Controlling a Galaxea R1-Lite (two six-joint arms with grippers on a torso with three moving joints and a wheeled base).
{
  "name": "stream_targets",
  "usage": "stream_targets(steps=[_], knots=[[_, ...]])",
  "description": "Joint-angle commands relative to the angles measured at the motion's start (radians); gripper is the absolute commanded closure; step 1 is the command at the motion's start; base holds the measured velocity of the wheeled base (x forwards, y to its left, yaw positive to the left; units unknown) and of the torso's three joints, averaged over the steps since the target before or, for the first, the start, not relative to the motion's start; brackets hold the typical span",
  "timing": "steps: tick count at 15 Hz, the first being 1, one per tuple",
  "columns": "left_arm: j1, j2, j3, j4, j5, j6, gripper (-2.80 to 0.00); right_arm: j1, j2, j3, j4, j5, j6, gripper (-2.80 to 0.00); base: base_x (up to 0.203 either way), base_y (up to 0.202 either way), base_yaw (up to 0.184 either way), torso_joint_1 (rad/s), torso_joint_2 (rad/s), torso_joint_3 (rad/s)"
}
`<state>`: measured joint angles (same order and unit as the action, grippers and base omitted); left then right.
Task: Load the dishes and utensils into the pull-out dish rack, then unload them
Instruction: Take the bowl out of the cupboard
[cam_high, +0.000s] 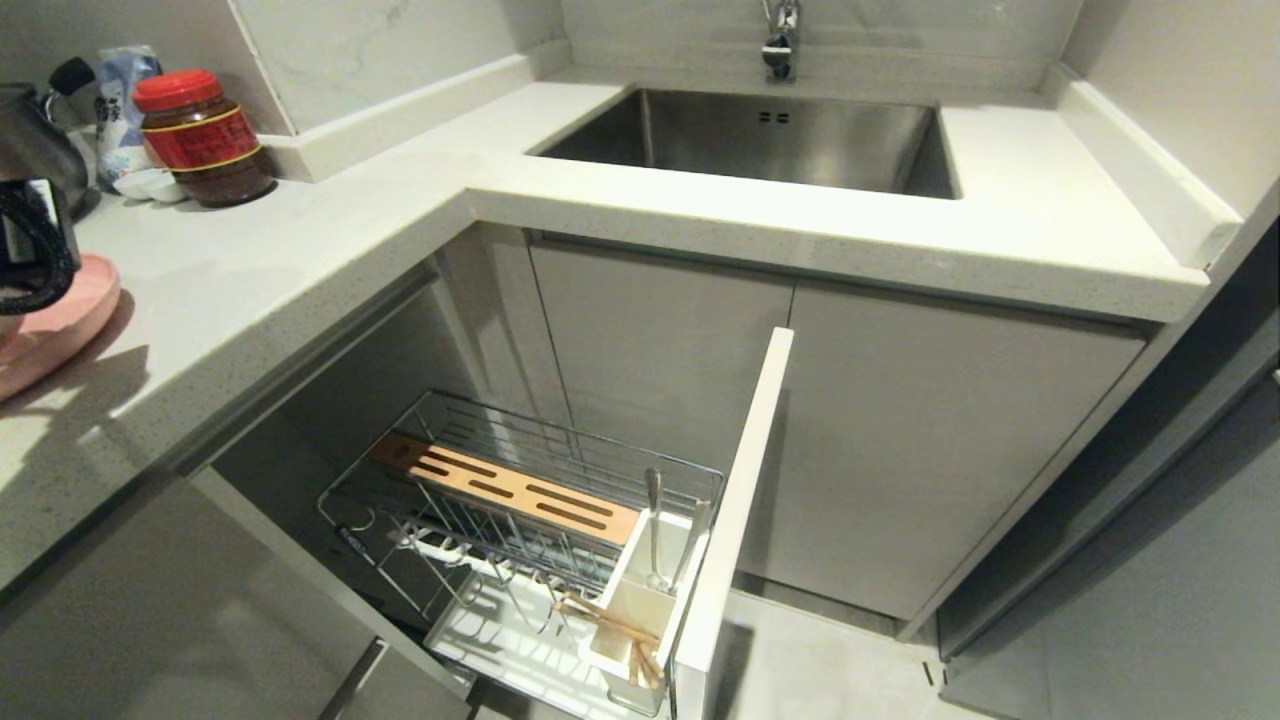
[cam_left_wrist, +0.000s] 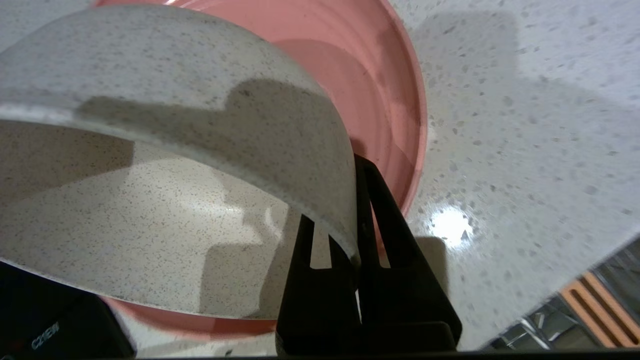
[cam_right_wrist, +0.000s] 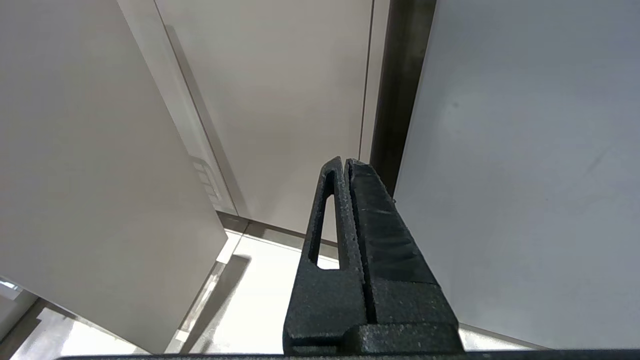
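The left tool (cam_left_wrist: 345, 235) is pinching the rim of the cream bowl (cam_left_wrist: 165, 165) above the pink plate (cam_left_wrist: 380, 75), which is lying on the tabletop (cam_high: 300, 230) at the head view's left edge. The pull-out dish rack (cam_high: 520, 540) is standing open at lower centre, holding chopsticks (cam_high: 610, 625) in its cutlery box (cam_high: 640, 600). The right tool (cam_right_wrist: 345, 165) is hanging pressed together beside cabinet doors (cam_right_wrist: 525, 150).

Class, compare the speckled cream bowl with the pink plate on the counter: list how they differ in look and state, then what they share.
1. Colour: the bowl is speckled cream; the plate is plain pink.
2. Shape: the bowl has a deep curved wall; the plate is flat and shallow.
3. State: the left gripper is shut on the bowl's rim, holding it tilted above the plate; the plate rests free on the counter.
Both are round dishes.
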<state>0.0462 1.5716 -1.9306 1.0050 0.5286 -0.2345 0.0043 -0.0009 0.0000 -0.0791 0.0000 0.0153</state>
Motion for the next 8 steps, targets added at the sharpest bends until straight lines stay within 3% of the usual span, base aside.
stream_targets(steps=[1,7,8], knots=[[0.023,0.055,0.0,0.007,0.004,0.012,0.0,0.0,0.001,0.026,-0.001,0.0,0.0,0.0,0.0,0.0,0.0,0.0,0.0,0.0],[0.046,0.062,0.001,0.011,0.005,0.021,0.0,0.0,0.0,0.026,-0.001,0.0,0.0,0.0,0.0,0.0,0.0,0.0,0.0,0.0],[0.047,0.062,0.0,0.008,0.005,0.023,-2.8,0.0,0.001,0.026,-0.001,0.0,0.0,0.0,0.0,0.0,0.0,0.0,0.0,0.0]])
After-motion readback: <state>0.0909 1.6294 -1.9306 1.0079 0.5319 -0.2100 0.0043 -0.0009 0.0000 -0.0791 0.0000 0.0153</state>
